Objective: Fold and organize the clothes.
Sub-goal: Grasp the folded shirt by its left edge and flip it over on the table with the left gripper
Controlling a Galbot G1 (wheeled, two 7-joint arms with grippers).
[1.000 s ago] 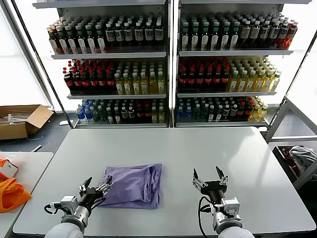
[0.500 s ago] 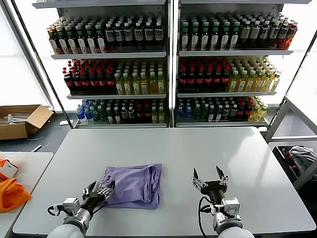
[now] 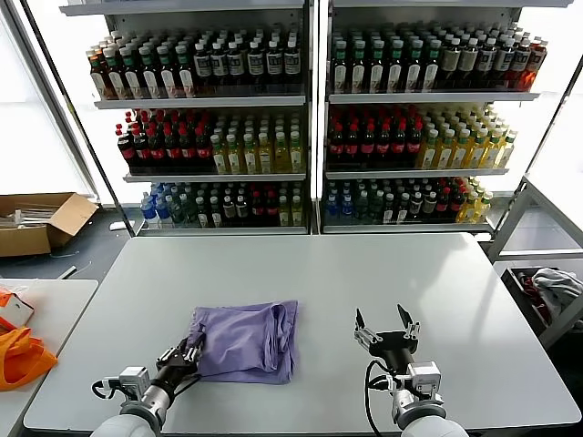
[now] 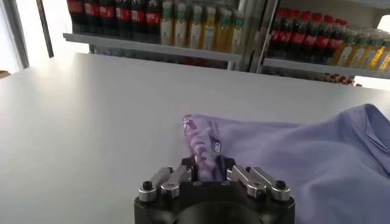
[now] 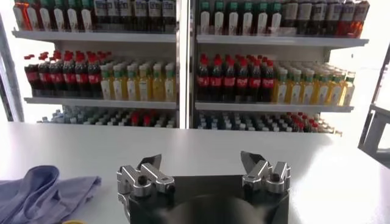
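Left gripper: low over the near edge of the white table, its fingers drawn in and pinching the middle of the shirt's left edge; the wrist view shows a strip of printed fabric standing up between them.
Lavender T-shirt: starts right at the left gripper and spreads away from it toward the right gripper, folded into a rough rectangle with loose creases; it lies flat on the table except for the pinched left edge, where a dark cartoon-like print shows on the turned-up edge.
Right gripper: well apart from the shirt, above bare table, fingers spread wide with nothing between them; in its wrist view the shirt's edge lies off to one side.
Orange fabric: beyond the left gripper's outer side, on a separate low surface.
Cardboard box: farther off, on the floor past the table's left end.
Drink shelves: farthest, behind the table, packed with rows of bottles.
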